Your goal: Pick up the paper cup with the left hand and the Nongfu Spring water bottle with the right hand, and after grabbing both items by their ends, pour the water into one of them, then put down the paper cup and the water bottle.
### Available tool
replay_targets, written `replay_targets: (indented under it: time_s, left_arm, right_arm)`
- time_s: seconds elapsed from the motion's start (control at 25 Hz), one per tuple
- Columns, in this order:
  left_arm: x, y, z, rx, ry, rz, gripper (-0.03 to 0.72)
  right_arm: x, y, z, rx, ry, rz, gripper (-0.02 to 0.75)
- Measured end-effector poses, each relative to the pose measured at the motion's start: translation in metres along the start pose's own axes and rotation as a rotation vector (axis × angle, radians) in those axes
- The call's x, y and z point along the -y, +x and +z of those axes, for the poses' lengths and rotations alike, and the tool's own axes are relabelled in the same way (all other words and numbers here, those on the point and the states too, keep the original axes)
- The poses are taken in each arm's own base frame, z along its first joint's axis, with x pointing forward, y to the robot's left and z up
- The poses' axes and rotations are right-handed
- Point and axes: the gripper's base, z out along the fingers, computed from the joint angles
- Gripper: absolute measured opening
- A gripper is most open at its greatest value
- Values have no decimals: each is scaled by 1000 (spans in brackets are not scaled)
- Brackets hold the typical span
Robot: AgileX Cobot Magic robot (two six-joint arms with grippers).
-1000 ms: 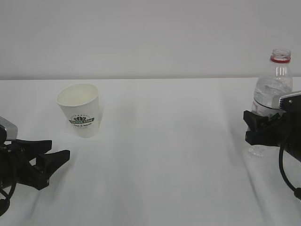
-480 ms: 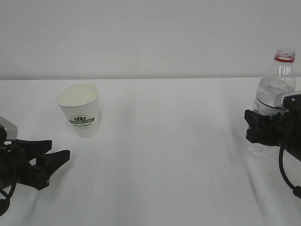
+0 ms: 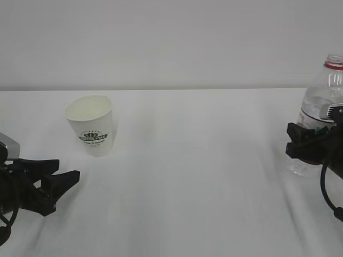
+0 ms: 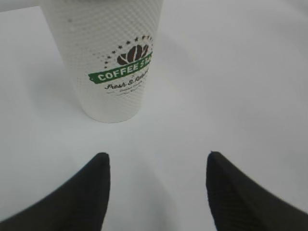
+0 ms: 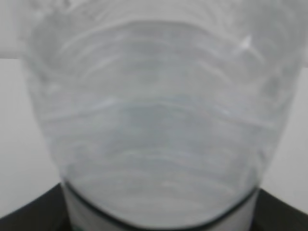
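The white paper cup (image 3: 90, 126) with its green logo stands upright on the table at the left; it looks empty. My left gripper (image 3: 68, 168) lies low in front of it, open, with nothing between its fingers. In the left wrist view the cup (image 4: 110, 57) stands just beyond the open left gripper (image 4: 158, 156), slightly left of centre. At the far right my right gripper (image 3: 308, 144) is shut on the clear water bottle (image 3: 321, 101), which leans right, uncapped, red ring at the neck. The bottle's ribbed body (image 5: 154, 120) fills the right wrist view, between the jaws.
A white cloth covers the table (image 3: 187, 176), and a plain white wall rises behind it. Only the cup, the bottle and the two arms show on it. The bottle's top nearly reaches the right edge of the exterior view.
The right gripper has carried the bottle to the right, and the bottle leans more. The left gripper and the cup have not moved.
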Motion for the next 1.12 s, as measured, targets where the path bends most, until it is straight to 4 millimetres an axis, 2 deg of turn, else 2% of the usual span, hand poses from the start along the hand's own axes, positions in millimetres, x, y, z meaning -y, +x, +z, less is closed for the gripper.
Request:
replay_targets:
  time_s: [0.44,0.72,0.96,1.12]
  left_arm:
    - [0,0,0,0,0,0,455]
    - [0,0,0,0,0,0,454]
    - [0,0,0,0,0,0,454]
    - [0,0,0,1,-4,-2,454]
  right_arm:
    - [0,-1,1,2,1,1,442]
    - [0,-7,6,25,2,0,442]
    - [1,-18,3,64,3,-2,442]
    - [1,-18,3,66,3,-2,441]
